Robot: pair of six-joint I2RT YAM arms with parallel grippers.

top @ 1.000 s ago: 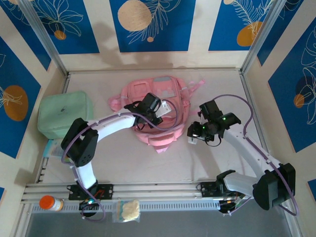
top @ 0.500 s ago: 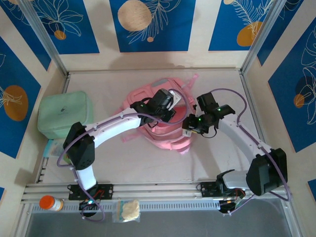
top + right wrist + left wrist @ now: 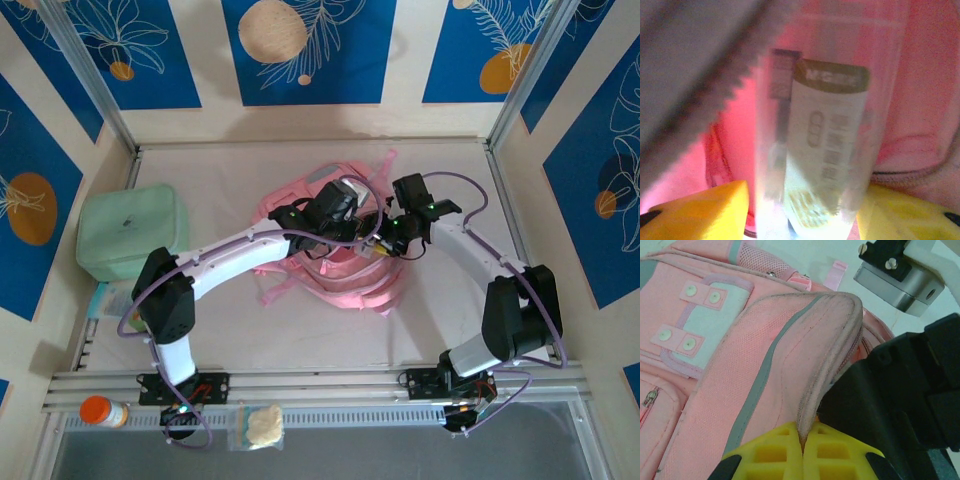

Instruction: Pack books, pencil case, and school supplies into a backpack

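The pink backpack point(image 3: 330, 278) lies mid-table. My left gripper point(image 3: 802, 440) is shut on the edge of its zip flap point(image 3: 835, 340) and holds the flap raised. My right gripper point(image 3: 380, 243) reaches into the mouth beside it. In the right wrist view its yellow fingers point(image 3: 715, 210) stand open on either side of the school supplies, a blurred pale oblong item point(image 3: 825, 150), with pink lining point(image 3: 925, 100) behind it. A strip of lining shows between the left finger and the item. The pale-teal pencil case point(image 3: 103, 298) lies at the far left. The books are out of view.
A large mint-green zip case point(image 3: 130, 232) sits at the left wall. An orange bottle point(image 3: 103, 411) and a small clear bag point(image 3: 258, 425) rest on the front rail. The right arm's black body point(image 3: 910, 390) crowds close to the left gripper.
My right gripper has carried the pale item leftwards into the backpack's mouth and widened its jaws. My left gripper has pulled the flap up and to the right.
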